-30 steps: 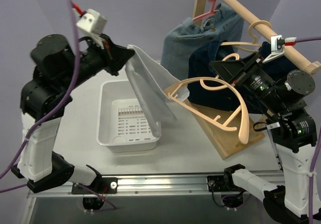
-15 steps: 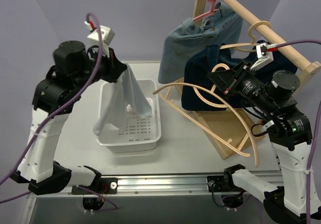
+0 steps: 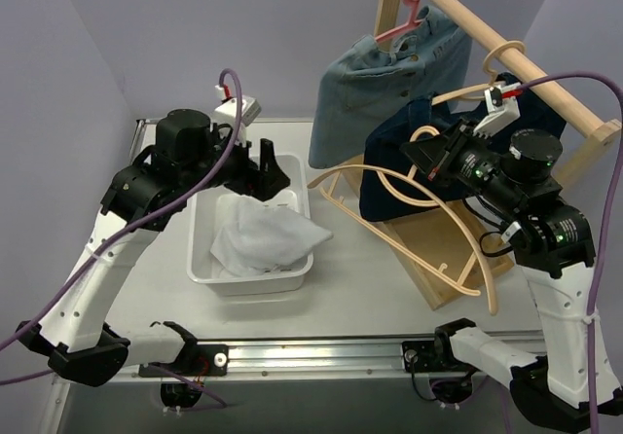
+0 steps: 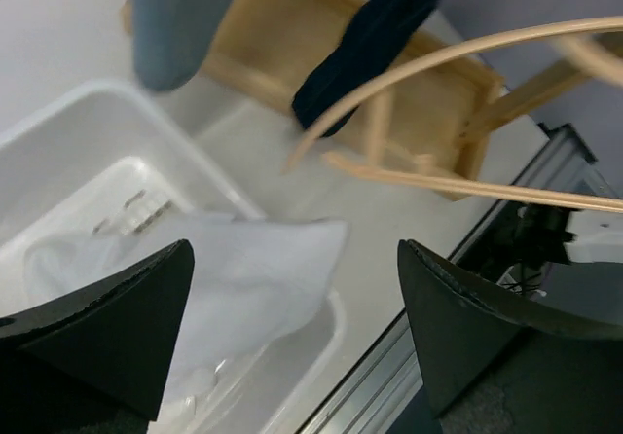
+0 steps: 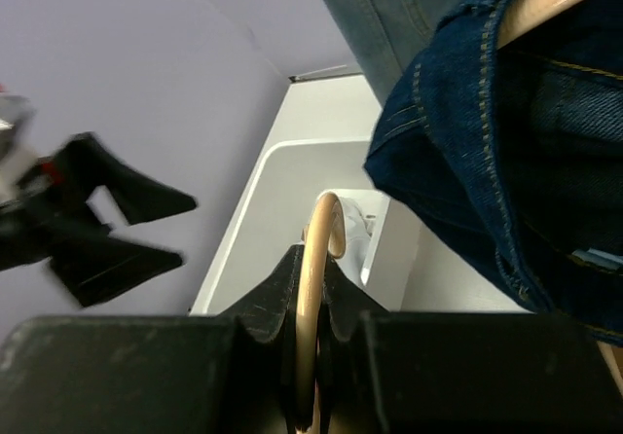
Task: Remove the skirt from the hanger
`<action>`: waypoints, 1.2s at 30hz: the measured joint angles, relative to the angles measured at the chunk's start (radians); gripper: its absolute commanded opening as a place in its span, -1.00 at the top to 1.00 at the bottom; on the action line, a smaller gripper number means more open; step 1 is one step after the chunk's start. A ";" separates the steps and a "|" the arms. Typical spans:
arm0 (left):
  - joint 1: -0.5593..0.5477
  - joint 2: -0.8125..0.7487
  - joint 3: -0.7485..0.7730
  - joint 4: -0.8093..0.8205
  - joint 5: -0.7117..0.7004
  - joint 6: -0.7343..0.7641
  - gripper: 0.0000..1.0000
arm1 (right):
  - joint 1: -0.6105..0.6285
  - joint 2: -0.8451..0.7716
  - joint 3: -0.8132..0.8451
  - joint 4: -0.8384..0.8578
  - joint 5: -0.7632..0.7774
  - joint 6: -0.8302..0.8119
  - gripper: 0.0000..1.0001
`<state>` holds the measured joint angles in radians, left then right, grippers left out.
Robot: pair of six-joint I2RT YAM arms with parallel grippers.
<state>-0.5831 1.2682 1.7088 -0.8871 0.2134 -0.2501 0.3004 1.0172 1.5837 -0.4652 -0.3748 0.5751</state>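
The white skirt [image 3: 268, 239] lies crumpled in the white basket [image 3: 206, 271], one corner draped over the right rim; the left wrist view shows the skirt [image 4: 243, 269] below the fingers. My left gripper [image 3: 273, 176] hangs open well above the basket with nothing between its fingers [image 4: 292, 259]. The bare tan hanger [image 3: 365, 166] floats over the table to the right of the basket. My right gripper [image 3: 433, 157] is shut on the hanger's hook [image 5: 316, 230]. The skirt and the hanger are apart.
A wooden rack with a rail [image 3: 506, 50] stands at the back right on a wooden base [image 3: 438, 259]. A light denim garment [image 3: 380, 74] hangs there on a pink hanger, and a dark denim garment [image 3: 399, 181] hangs close behind the held hanger. An aluminium rail runs along the near edge.
The left gripper came down over the basket and opened, and the skirt dropped from it into the basket. The right arm kept its hold and shifted the hanger slightly.
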 measured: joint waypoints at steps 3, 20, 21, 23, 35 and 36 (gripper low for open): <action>-0.207 0.054 0.186 0.002 -0.033 0.018 -0.88 | 0.000 0.030 0.000 -0.035 0.042 0.004 1.00; -0.713 0.299 0.492 -0.014 -0.404 0.051 -0.88 | 0.068 0.195 -0.112 -0.202 0.562 0.201 1.00; -0.724 0.321 0.524 -0.021 -0.415 0.051 -0.88 | 0.070 0.202 -0.112 -0.209 0.590 0.214 1.00; -0.742 0.369 0.598 -0.047 -0.434 0.050 -0.88 | 0.074 0.216 -0.112 -0.224 0.647 0.239 1.00; -0.776 0.511 0.765 -0.212 -0.506 0.048 -0.88 | 0.093 0.245 -0.112 -0.277 0.790 0.312 1.00; -0.777 0.517 0.765 -0.221 -0.509 0.048 -0.88 | 0.093 0.245 -0.112 -0.280 0.793 0.314 1.00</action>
<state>-1.3598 1.7847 2.4737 -1.1084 -0.2955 -0.2016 0.3931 1.2621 1.4719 -0.7448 0.4179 0.8890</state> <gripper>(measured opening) 0.942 0.013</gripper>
